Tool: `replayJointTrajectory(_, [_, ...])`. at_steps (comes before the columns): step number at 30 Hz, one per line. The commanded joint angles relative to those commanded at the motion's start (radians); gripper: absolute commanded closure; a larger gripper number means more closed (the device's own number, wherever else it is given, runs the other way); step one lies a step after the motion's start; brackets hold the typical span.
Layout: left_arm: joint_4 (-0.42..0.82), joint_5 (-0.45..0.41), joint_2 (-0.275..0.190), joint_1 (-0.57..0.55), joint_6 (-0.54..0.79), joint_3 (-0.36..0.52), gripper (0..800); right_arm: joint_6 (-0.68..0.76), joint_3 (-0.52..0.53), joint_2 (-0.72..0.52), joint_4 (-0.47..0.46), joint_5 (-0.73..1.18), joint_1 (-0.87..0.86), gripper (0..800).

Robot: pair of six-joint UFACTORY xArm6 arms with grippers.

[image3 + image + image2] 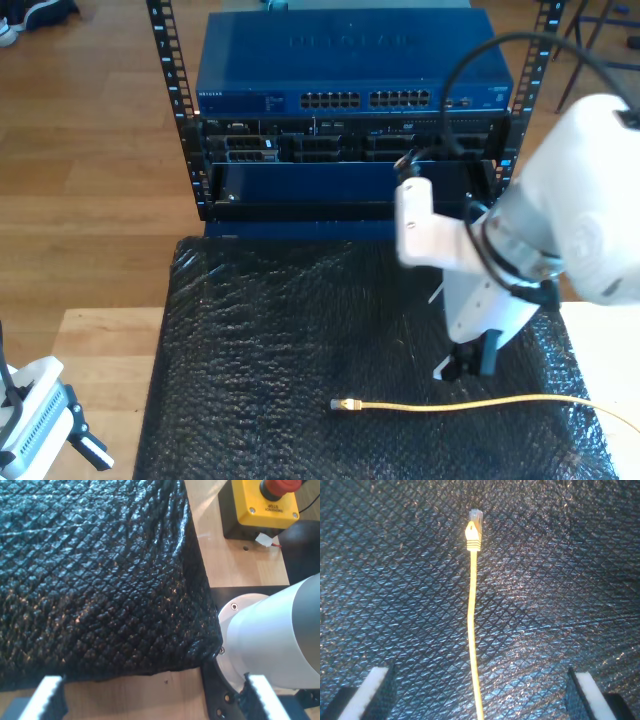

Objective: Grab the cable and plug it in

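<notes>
Because my second gripper (480, 690) hangs with jaws spread wide over the cable (470, 405), which lies on the black mat (270, 340) with its plug (474, 516) at twelve o'clock, closing off-centre could nudge the thin cord aside. My first gripper (155, 700) also stands unclenched, holding nothing.

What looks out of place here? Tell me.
Only the cable: it lies loose across the black mat, its plug unconnected, well short of the switch ports. My second gripper hovers open over it. Nothing looks damaged.
</notes>
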Motion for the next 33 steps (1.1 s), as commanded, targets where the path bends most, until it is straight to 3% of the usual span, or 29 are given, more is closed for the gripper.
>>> replayJointTrajectory(21, [-0.034, -0.063, 0.002, -0.046, -0.054, 0.005, 0, 0.184, -0.002, 0.206, -0.164, -0.180, 0.212, 14])
replayJointTrajectory(33, [-0.034, -0.071, 0.002, -0.097, -0.124, 0.002, 0, 0.215, 0.023, 0.275, -0.173, -0.272, 0.253, 16])
